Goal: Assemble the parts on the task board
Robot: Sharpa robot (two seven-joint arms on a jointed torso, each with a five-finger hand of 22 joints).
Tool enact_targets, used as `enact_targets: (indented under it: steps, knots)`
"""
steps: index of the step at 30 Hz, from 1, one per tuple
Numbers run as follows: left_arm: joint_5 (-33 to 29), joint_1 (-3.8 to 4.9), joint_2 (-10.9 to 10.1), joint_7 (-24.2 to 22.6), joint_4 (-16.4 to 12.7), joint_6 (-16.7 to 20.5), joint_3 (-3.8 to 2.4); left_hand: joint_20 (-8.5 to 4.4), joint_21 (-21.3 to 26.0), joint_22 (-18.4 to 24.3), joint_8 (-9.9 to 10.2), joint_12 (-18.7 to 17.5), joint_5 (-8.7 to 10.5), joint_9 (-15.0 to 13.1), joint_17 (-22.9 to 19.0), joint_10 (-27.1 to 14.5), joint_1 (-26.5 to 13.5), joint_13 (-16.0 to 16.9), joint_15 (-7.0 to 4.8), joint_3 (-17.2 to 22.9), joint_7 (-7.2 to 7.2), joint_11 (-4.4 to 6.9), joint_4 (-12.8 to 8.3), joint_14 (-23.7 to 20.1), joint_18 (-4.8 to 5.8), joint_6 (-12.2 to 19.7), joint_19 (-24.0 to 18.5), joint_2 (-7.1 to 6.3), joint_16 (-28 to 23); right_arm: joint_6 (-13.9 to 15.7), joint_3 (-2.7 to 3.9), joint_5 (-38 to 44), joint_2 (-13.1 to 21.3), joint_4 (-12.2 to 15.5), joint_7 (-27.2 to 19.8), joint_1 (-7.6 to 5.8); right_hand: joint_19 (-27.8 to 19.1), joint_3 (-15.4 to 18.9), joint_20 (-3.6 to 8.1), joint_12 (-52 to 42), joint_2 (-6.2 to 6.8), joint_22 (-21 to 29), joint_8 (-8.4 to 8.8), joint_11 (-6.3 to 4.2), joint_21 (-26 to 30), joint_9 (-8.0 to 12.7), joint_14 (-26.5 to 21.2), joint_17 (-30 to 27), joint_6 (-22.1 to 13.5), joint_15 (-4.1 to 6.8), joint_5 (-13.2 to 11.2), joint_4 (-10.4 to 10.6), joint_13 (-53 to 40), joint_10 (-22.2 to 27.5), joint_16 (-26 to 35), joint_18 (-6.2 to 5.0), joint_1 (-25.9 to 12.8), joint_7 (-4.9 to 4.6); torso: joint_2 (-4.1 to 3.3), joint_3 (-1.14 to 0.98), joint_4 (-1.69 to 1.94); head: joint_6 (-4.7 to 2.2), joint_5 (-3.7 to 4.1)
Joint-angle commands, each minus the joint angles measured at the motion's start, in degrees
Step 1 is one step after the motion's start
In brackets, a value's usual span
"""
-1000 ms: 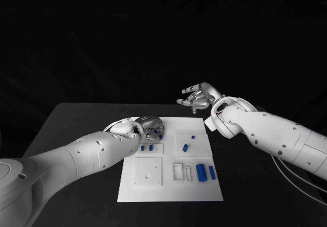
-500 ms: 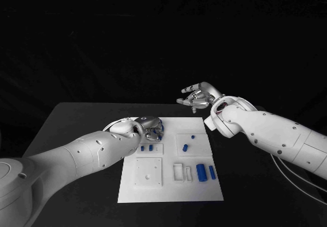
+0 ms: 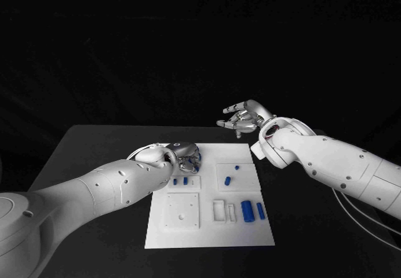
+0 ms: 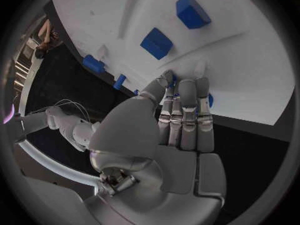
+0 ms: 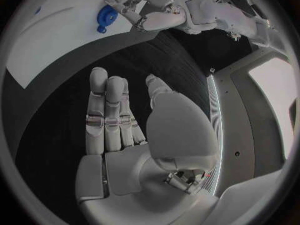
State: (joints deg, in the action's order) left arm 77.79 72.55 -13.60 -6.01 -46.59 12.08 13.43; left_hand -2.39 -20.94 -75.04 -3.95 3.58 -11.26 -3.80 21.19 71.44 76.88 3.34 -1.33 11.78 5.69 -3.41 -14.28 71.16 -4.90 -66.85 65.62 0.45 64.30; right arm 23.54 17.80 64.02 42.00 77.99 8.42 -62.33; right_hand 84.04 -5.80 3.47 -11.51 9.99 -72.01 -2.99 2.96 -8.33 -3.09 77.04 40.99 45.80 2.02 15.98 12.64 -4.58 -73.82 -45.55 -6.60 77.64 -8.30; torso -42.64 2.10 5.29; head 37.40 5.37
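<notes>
The white task board lies in the middle of the black table. My left hand is at the board's far left corner, its fingers held together and closed over a round blue part that peeks out around the fingertips. Two small blue parts stand just in front of that hand. My right hand hangs raised beyond the board's far right corner, fingers apart and holding nothing. More blue parts lie on the board's right side: a slim one and a larger cylinder.
A square white plate with holes sits on the board's near left. A small white slotted block lies beside the blue cylinder. Black table surrounds the board on all sides.
My left hand has barely moved over the round blue part. The right hand and the other parts have not moved.
</notes>
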Motion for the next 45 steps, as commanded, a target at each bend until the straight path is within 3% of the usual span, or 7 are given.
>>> enact_targets:
  steps: [1,12,22,28,39,45]
  knots:
    - [0.31,-0.28,0.21,0.18,-0.18,-2.09,0.11,-0.01,0.10,-0.86,0.31,-0.22,0.16,0.03,-0.08,-0.25,-0.37,0.02,0.01,-0.28,0.05,-0.05,-0.13,0.56,-0.04,0.17,0.43,0.30,0.26,-0.13,0.04,0.13,-0.12,0.00,-0.34,-0.01,1.78,-0.17,-0.30,0.25,-0.42,0.09,-0.15,-0.08,0.06,-0.07,-0.03,-0.05,0.13,-0.08,0.21,-0.03,0.08,0.10,-0.37,-1.10,-0.18,0.00,0.00,-0.02,-0.01,0.04,-0.02]
    - [0.80,-0.33,-0.23,-0.07,-0.42,0.76,0.10,-0.99,-1.84,-1.19,0.29,-0.22,-0.54,-0.09,0.12,3.00,0.98,0.05,-1.03,-0.33,-0.53,1.14,-0.54,2.87,-0.08,-3.20,1.75,1.65,1.23,-0.14,0.04,0.14,-0.18,-0.14,-0.39,-0.01,1.78,-0.17,-0.30,0.25,-0.42,0.09,-0.15,-0.08,0.06,-0.07,-0.03,-0.05,0.13,-0.08,0.21,-0.03,0.08,0.10,-0.37,-1.10,-0.18,0.00,0.03,0.00,0.06,0.12,0.11]
    - [0.12,-0.28,-1.71,-1.07,-2.57,4.51,-0.04,-1.18,-2.78,-1.10,0.32,-0.21,-0.64,-0.06,0.23,3.11,0.88,0.05,-1.16,-0.64,-0.59,1.23,-0.74,3.81,-0.06,-3.43,2.04,1.85,1.30,-0.08,0.04,0.14,0.00,-0.32,-0.41,-0.01,1.78,-0.17,-0.30,0.25,-0.42,0.09,-0.15,-0.08,0.06,-0.07,-0.03,-0.05,0.13,-0.08,0.21,-0.03,0.08,0.10,-0.37,-1.10,-0.18,0.00,0.13,0.06,0.09,0.01,0.05]
    - [-0.47,0.04,-2.80,-1.14,-4.56,5.36,-0.50,-1.17,-3.32,-1.11,0.32,-0.22,-0.54,-0.05,0.40,2.93,0.68,0.05,-1.15,-0.66,-0.59,1.18,-0.74,4.10,-0.13,-3.31,2.40,1.88,1.52,-0.05,0.04,0.14,0.10,-0.48,-0.42,-0.01,1.78,-0.17,-0.30,0.25,-0.42,0.09,-0.15,-0.08,0.06,-0.07,-0.03,-0.05,0.13,-0.08,0.21,-0.03,0.08,0.10,-0.37,-1.10,-0.18,0.00,0.12,0.08,0.08,-0.21,-0.10]
    - [-1.69,0.59,-5.44,-0.77,-9.11,5.36,-4.48,-1.14,-3.63,-1.08,0.32,-0.21,-0.57,-0.05,0.52,2.87,0.59,0.05,-1.14,-0.65,-0.60,1.18,-0.74,4.17,-0.17,-3.27,2.38,1.86,1.66,-0.12,0.04,0.14,0.32,-0.56,-0.41,-0.01,1.78,-0.17,-0.30,0.25,-0.42,0.09,-0.15,-0.08,0.06,-0.07,-0.03,-0.05,0.13,-0.08,0.21,-0.03,0.08,0.10,-0.37,-1.10,-0.18,0.00,0.10,0.09,0.11,-0.40,-0.39]
    - [-2.04,1.46,-8.03,0.00,-11.55,3.92,-5.34,-1.15,-3.93,-1.07,0.31,-0.22,-0.55,-0.05,0.67,2.96,0.55,0.05,-1.16,-0.67,-0.63,1.22,-0.77,4.28,-0.18,-3.40,2.35,1.82,1.90,-0.20,0.04,0.14,0.63,-0.52,-0.39,-0.01,1.78,-0.17,-0.30,0.25,-0.42,0.09,-0.15,-0.08,0.06,-0.07,-0.03,-0.05,0.13,-0.08,0.21,-0.03,0.08,0.10,-0.37,-1.10,-0.18,0.00,0.11,0.04,0.12,-0.39,-0.49]
